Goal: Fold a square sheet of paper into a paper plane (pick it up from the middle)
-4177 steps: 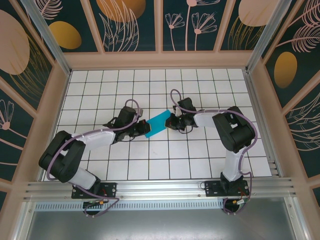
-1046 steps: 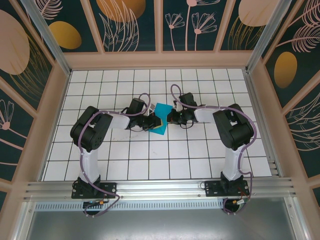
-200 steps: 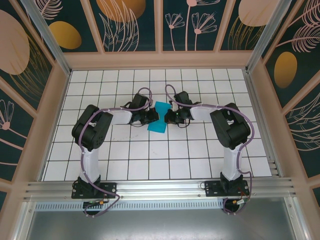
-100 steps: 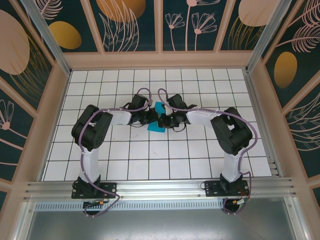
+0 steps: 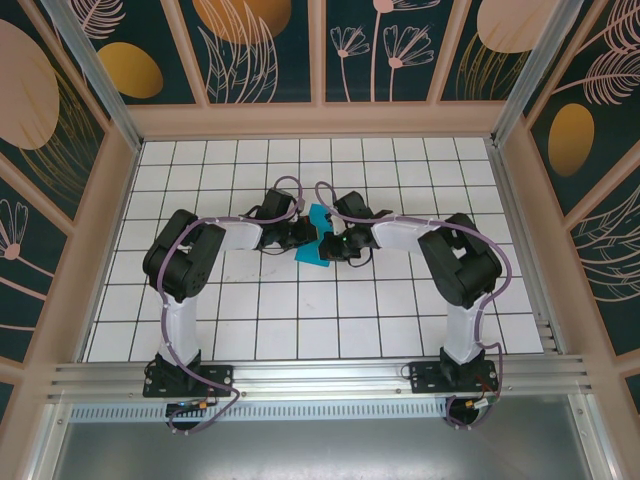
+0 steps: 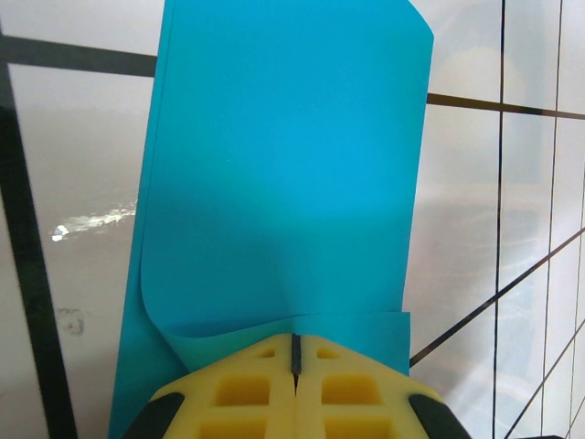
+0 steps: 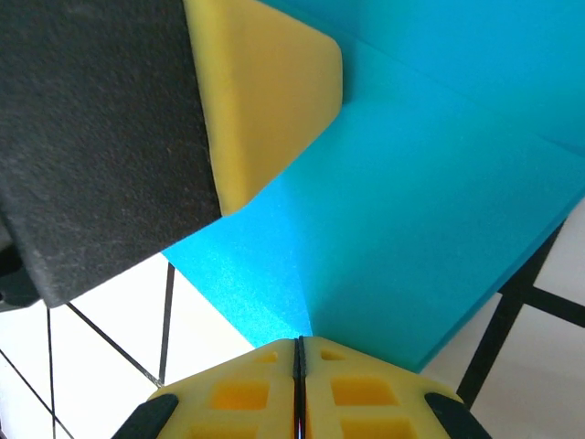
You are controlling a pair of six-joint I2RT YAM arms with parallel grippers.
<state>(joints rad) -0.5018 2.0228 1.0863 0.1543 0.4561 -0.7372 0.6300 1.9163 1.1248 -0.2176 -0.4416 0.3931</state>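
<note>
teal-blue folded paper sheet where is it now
Top view: the teal-blue folded paper sheet is at the middle of the white grid table, pinched by the left gripper, with the right gripper over it.

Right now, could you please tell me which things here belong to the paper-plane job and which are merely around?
Belongs to the job:
- folded teal paper
- left pincer, shut on the paper
- right pincer, over the paper

Merely around:
- gridded table
- patterned wall panels
- metal rail
</note>
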